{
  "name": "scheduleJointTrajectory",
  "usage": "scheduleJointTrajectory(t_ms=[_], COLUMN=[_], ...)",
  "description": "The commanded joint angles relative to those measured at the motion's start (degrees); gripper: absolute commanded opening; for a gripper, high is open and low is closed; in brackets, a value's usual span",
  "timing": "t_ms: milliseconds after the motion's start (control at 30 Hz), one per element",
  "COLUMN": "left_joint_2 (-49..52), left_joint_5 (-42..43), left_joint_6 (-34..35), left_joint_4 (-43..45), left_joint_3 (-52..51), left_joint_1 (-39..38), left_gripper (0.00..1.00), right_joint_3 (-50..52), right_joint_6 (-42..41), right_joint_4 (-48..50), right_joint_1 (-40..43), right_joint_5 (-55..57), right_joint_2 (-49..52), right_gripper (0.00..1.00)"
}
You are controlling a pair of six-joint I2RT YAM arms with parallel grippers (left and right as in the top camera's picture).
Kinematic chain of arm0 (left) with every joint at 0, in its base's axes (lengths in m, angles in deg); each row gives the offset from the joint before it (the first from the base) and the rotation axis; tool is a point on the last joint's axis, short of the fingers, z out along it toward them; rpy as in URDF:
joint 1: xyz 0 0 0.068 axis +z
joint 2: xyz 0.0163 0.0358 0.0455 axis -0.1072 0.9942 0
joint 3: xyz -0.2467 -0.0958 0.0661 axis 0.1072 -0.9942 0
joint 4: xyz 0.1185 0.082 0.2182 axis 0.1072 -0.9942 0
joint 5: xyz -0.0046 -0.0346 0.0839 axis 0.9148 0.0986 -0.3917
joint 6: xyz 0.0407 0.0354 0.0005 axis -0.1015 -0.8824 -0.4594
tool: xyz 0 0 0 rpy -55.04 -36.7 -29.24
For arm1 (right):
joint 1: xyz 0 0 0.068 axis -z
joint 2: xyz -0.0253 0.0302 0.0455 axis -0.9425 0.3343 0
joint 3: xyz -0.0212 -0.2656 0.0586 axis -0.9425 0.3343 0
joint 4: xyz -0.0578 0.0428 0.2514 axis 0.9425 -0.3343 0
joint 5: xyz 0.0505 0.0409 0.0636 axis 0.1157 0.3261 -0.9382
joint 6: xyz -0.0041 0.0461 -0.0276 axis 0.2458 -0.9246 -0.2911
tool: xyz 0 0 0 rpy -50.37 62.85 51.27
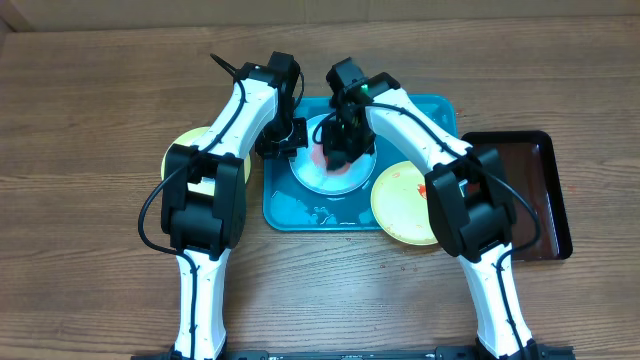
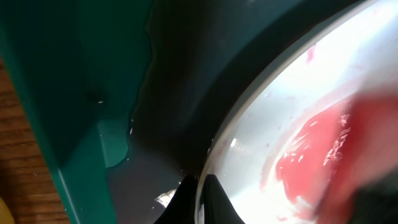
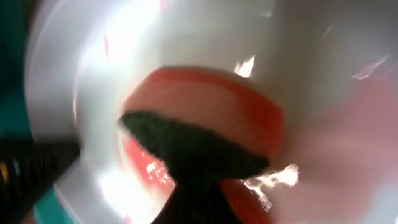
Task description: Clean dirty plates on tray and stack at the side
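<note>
My left fingers (image 1: 284, 141): clamped tight on the light blue plate (image 1: 315, 176) rim, inside the turquoise tray (image 1: 438, 108).
My right fingers (image 1: 342, 150): pinching a red sponge (image 3: 205, 112), down on the plate's smeared centre.

We see the left gripper (image 2: 200, 202) pinching the rim of a white-centred plate (image 2: 298, 81) smeared red. It lies in the turquoise tray (image 2: 62, 93), with water (image 2: 155, 112) pooled to its left.
</note>
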Motion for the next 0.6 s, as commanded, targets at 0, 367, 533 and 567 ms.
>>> scheduleJointTrajectory(t_ms=[0, 367, 533, 567], left_joint_2=[0.33, 0.31, 0.31, 0.33], left_joint_5=[-0.42, -0.44, -0.42, -0.42], left_joint_6=[-0.66, -1.11, -1.09, -1.09], left_joint_4=[0.52, 0.42, 0.46, 0.44], left_joint_3=[-1.11, -1.11, -1.11, -1.11], left_joint_1=[-0.55, -0.55, -0.55, -0.55], left_gripper=[0.04, 0.04, 0.04, 0.04], right_joint_3=[1.18, 1.03, 1.09, 1.09], right_joint_6=[0.00, -2.01, -1.97, -1.97], right_joint_4=[-5.42, -8.39, 0.90, 2.49], right_joint_1=[-0.24, 7.82, 8.39, 8.13], right_joint_5=[-5.22, 5.42, 5.31, 5.05], right_joint_2=[0.92, 0.92, 0.92, 0.94], right_gripper=[0.04, 0.04, 0.04, 0.04])
